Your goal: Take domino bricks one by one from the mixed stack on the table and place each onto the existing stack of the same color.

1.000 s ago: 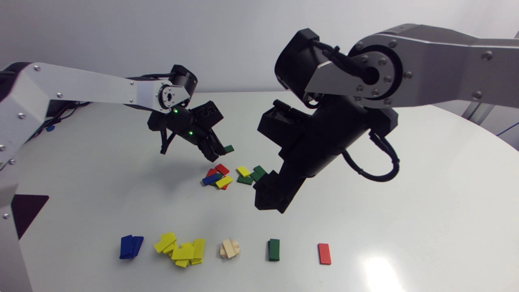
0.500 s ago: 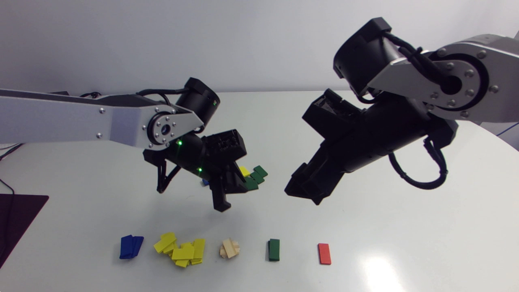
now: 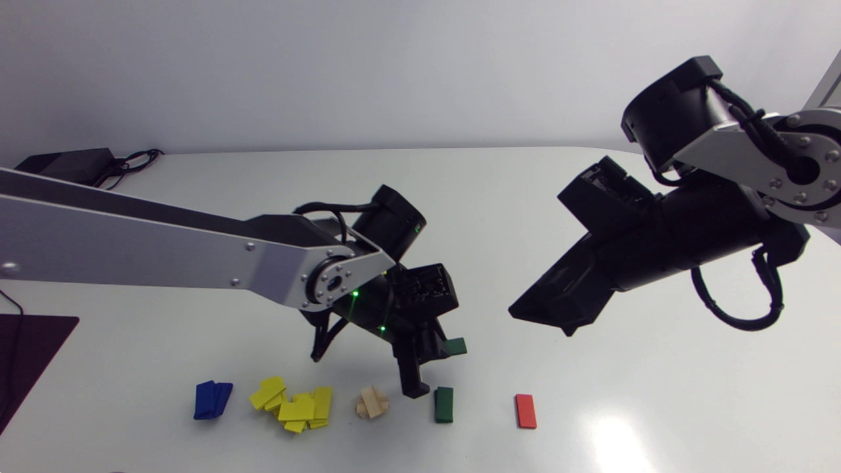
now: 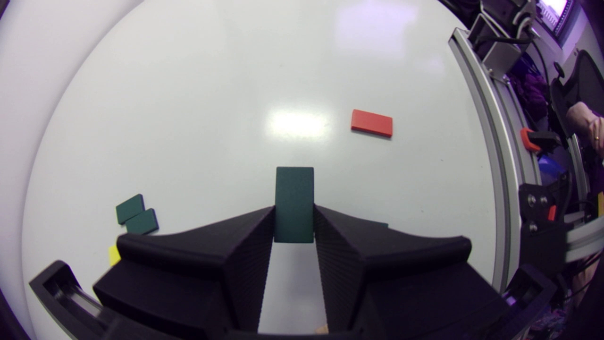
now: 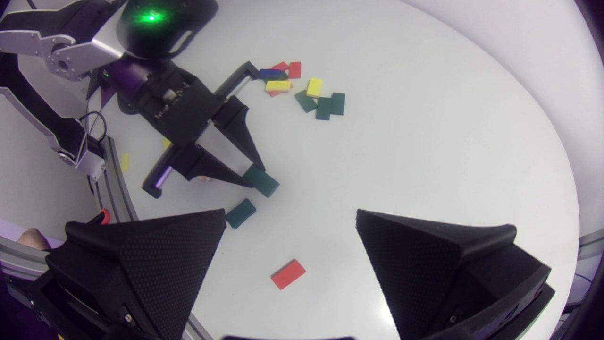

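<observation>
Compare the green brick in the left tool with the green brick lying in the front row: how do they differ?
The held brick is clamped in the left tool, raised off the table; the row brick lies flat on it, untouched. The held brick looks turned crosswise to the row brick. Both are dark green, flat and rectangular.

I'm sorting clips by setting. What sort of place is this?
Probably a robotics lab test bench: the left gripper holds a green brick, the right gripper hangs open over a plain white table, and colour-sorted brick stacks lie in a row.
</observation>
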Tool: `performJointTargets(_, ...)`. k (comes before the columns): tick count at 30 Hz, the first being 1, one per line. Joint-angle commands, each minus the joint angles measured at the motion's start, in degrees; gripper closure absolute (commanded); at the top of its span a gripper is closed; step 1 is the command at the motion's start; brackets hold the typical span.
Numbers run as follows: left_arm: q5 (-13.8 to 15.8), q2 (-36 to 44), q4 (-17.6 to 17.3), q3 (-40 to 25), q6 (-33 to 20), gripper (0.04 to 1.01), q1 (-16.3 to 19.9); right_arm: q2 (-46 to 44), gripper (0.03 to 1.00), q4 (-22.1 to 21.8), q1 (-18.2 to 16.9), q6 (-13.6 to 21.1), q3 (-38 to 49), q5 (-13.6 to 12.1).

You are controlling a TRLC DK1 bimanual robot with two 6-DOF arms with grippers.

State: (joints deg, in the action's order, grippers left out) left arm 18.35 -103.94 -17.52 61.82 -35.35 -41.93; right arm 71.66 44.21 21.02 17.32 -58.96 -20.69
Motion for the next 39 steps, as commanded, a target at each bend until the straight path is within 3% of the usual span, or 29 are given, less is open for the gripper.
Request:
performJointTargets(1, -1.1, -5.3, 1.9, 3.3, 4.5, 0.769, -1.0, -0.8, 0.066, -0.9, -1.1, 1.1, 2.3, -0.7)
performJointTargets(6, -4.1, -9.5, 5.9, 8.1, 12.2, 0.767, -1.4, -1.5, 0.066, -1.1, -2.0, 1.3, 3.8, -0.9)
performJointTargets(12, -8.4, -11.3, 5.6, 12.8, 19.3, 0.77, -1.7, -2.0, 0.066, -1.1, -2.6, 1.3, 3.9, -0.9)
performJointTargets(19, -12.7, -13.7, -3.0, 17.4, 30.2, 0.77, -3.2, -1.3, 0.066, -2.0, -2.5, 1.0, 4.1, -1.2)
performJointTargets(24, -12.8, -15.6, -10.2, 21.0, 36.5, 0.77, -3.4, -1.3, 0.066, -2.5, -1.8, 0.3, 4.4, -1.2)
performJointTargets(29, -14.1, -15.6, -12.5, 21.1, 41.3, 0.77, -4.7, -1.8, 0.066, -2.5, -1.6, -0.3, 4.6, -1.2)
performJointTargets(30, -15.6, -15.5, -12.5, 21.1, 42.1, 0.77, -4.8, -1.9, 0.066, -2.5, -1.5, -0.4, 4.6, -1.2)
performJointTargets(34, -15.7, -16.6, -14.5, 22.6, 42.9, 0.766, -4.6, -2.0, 0.066, -2.7, -0.9, -1.0, 5.0, -1.2)
performJointTargets(39, -15.7, -17.7, -14.5, 22.8, 43.0, 0.467, -4.9, -1.9, 0.066, -3.2, -0.2, -1.9, 5.0, -1.0)
